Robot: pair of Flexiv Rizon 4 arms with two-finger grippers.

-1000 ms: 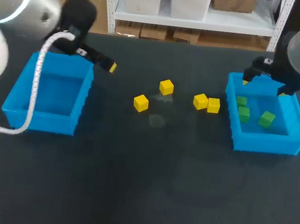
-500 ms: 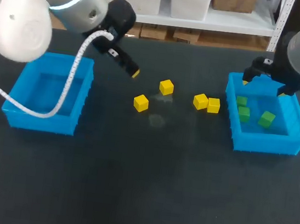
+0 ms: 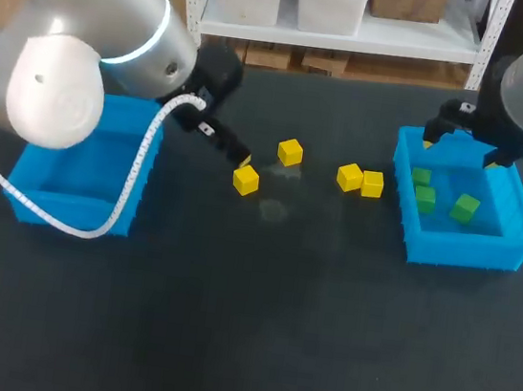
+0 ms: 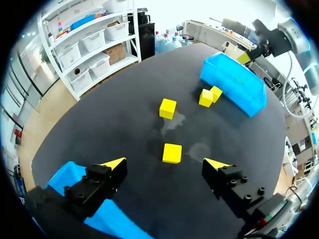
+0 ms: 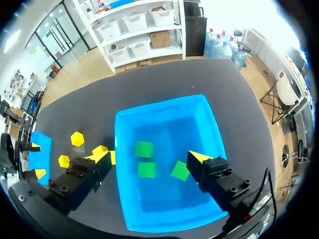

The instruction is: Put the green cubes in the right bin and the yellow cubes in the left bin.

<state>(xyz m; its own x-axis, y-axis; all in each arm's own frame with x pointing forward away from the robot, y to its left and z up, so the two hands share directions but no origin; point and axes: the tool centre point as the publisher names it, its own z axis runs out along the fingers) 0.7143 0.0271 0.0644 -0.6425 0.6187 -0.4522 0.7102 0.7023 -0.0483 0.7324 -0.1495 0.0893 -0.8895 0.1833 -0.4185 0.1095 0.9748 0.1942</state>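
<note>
Four plain yellow cubes (image 3: 245, 180) lie loose; left gripper (image 4: 166, 163) and right gripper (image 5: 150, 156) both spread wide, empty.

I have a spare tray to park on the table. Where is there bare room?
Bare: the near half of the table, in front of the left bin and the right bin. Crowded: the strip between them, with four yellow cubes and the left gripper over one; the right gripper hangs over the right bin.
</note>
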